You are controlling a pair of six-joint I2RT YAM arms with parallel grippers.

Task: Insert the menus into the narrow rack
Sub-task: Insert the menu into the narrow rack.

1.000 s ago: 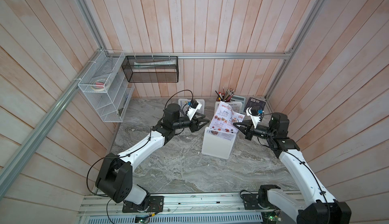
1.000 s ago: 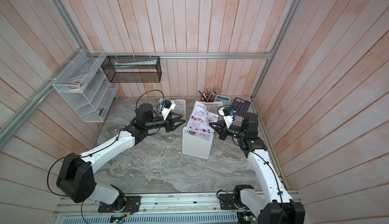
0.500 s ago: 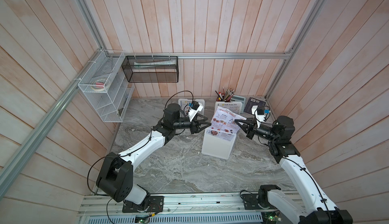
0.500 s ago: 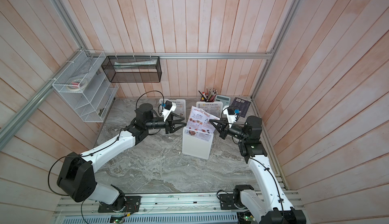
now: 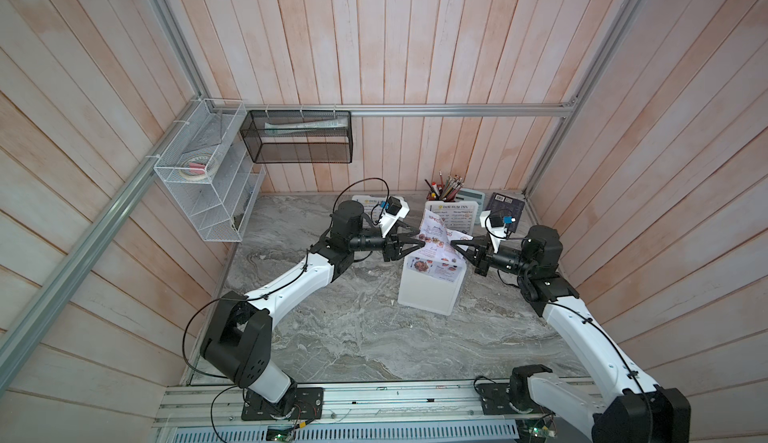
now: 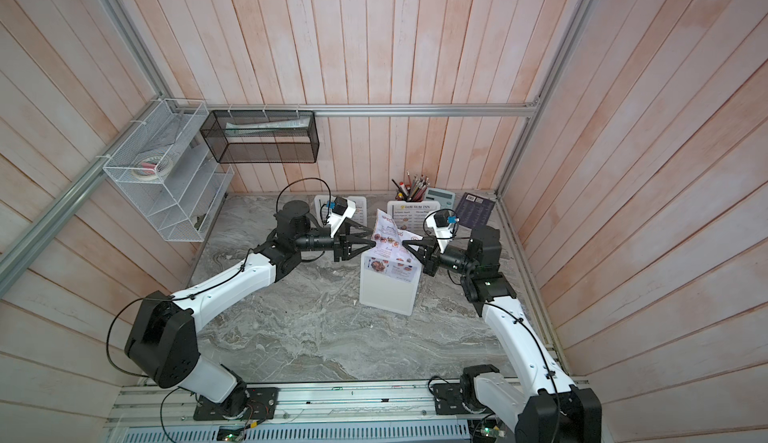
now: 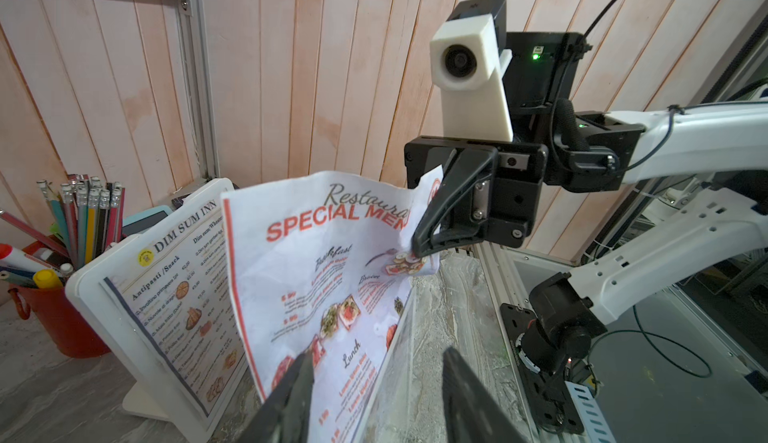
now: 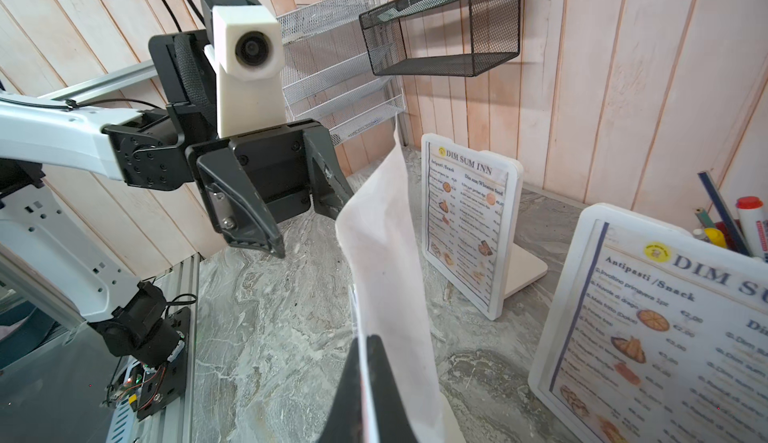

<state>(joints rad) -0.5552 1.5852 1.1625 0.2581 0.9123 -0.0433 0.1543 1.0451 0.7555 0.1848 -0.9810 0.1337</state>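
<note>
Over the rack (image 5: 428, 295), Special Menu (image 5: 436, 235) stood on end, half in. Right jaws clamped its right edge; left jaws gaped, left edge just beyond them.

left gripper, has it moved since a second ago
Yes. The left gripper has edged toward the white rack, nearer the Special Menu.

My grey marble table (image 5: 353, 337) bears a white holder (image 5: 428, 295) at centre. Behind it stand one DIM SUM INN menu (image 5: 455, 213), another DIM SUM INN menu (image 5: 368, 204), a red pencil cup (image 7: 62, 324), a calculator (image 5: 472, 196) and a dark booklet (image 5: 505, 209).
</note>
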